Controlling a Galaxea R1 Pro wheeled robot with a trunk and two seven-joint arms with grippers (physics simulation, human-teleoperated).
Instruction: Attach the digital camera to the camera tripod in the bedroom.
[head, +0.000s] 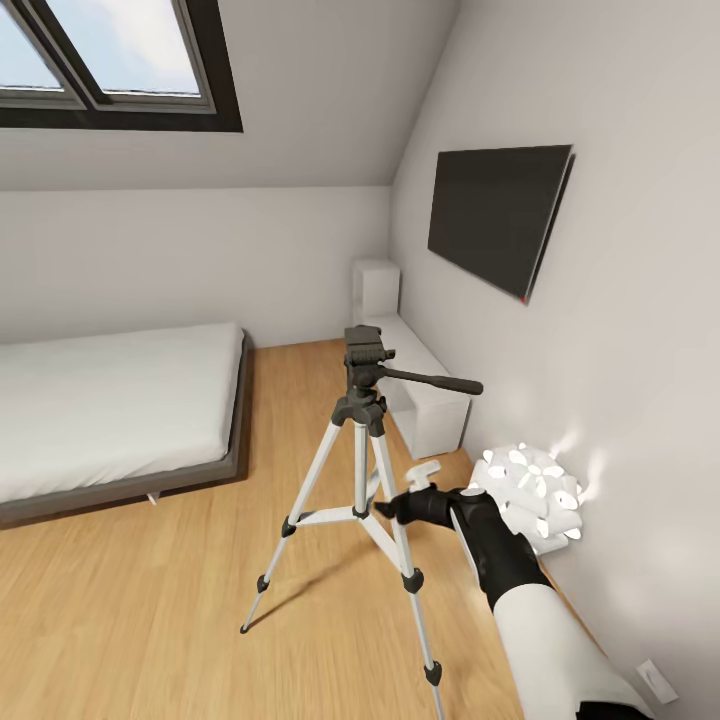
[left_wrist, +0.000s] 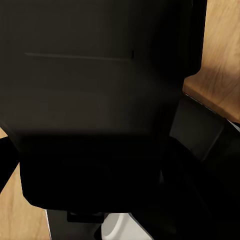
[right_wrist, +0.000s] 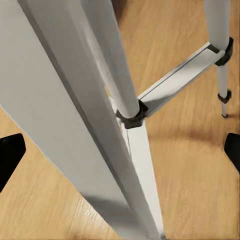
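Head view: camera tripod (head: 365, 480) stands on the wood floor right of the bed (head: 110, 400); right gripper (head: 392, 507) at its near leg, opening can't be judged here; a nudge could tip it.
Left wrist view: dark body close up, possibly the digital camera; left gripper state can't tell.
Right wrist view: fingertips (right_wrist: 10, 157) spread wide either side of the leg, holding nothing; no containers.

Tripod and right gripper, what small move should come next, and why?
Probably ease the right gripper forward until its fingers straddle the camera tripod leg, then close. In the right wrist view the leg runs between the dark fingertips, which stand wide apart, so nothing is gripped yet.
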